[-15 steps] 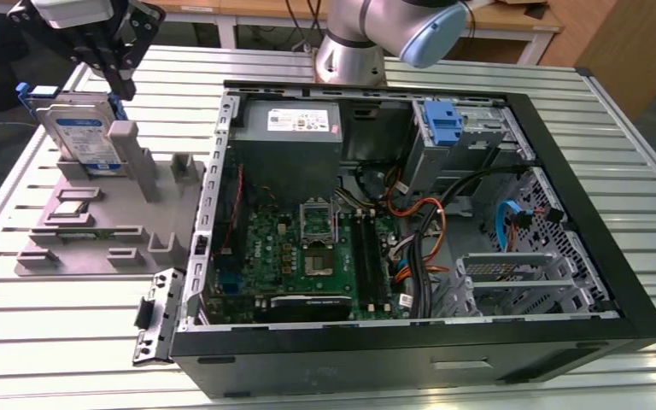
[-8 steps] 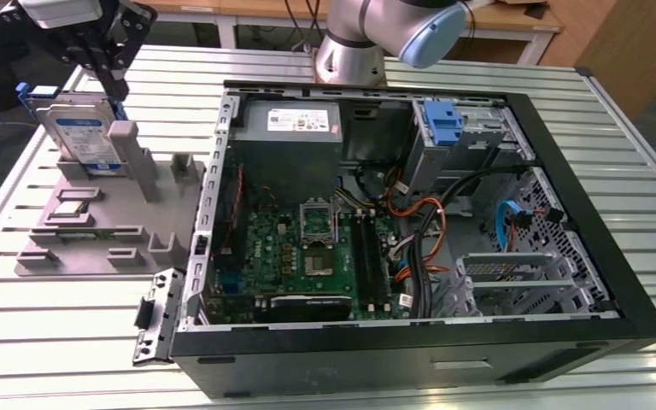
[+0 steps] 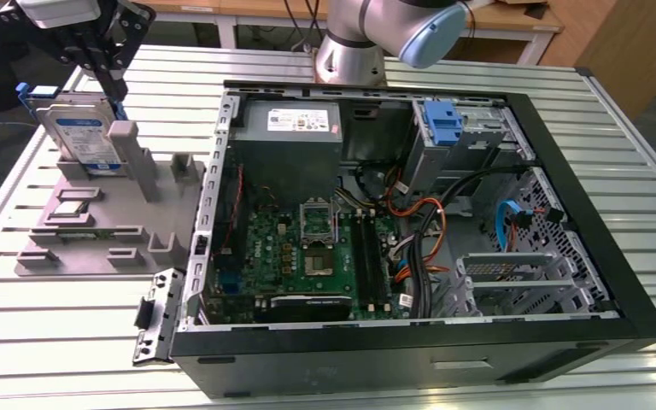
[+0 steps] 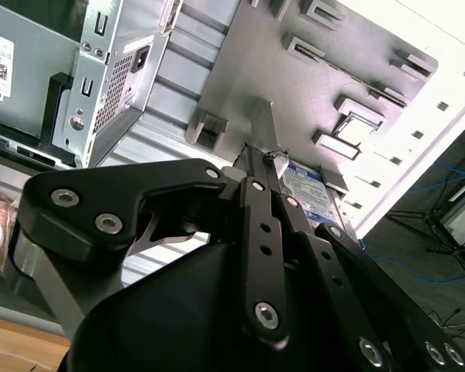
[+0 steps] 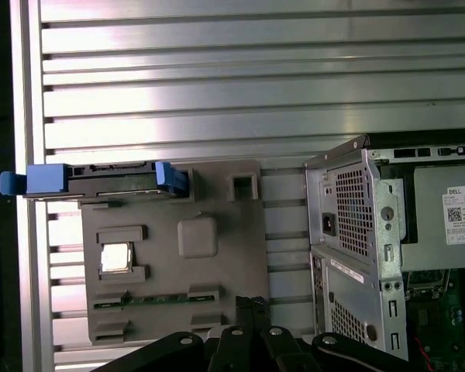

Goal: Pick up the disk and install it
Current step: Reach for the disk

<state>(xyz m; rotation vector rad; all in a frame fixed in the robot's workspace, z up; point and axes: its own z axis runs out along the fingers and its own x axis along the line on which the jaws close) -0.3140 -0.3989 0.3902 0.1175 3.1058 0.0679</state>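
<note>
One disk [image 3: 83, 141] upright, pincer [image 3: 116, 107] closed beside

You have a slatted metal table [image 3: 601, 128] | open computer case [image 3: 362, 371] lying across its middle, grey power supply [image 3: 288, 137] in the case's far corner, green motherboard [image 3: 305, 256] next to it | grey fixture plate [image 3: 78, 243] along the table's edge on the exterior view's left, just beside the case

The disk [image 5: 101, 180] stands on edge at the grey holder's [image 5: 217, 287] edge, right beside my gripper [image 5: 252, 306].
</note>
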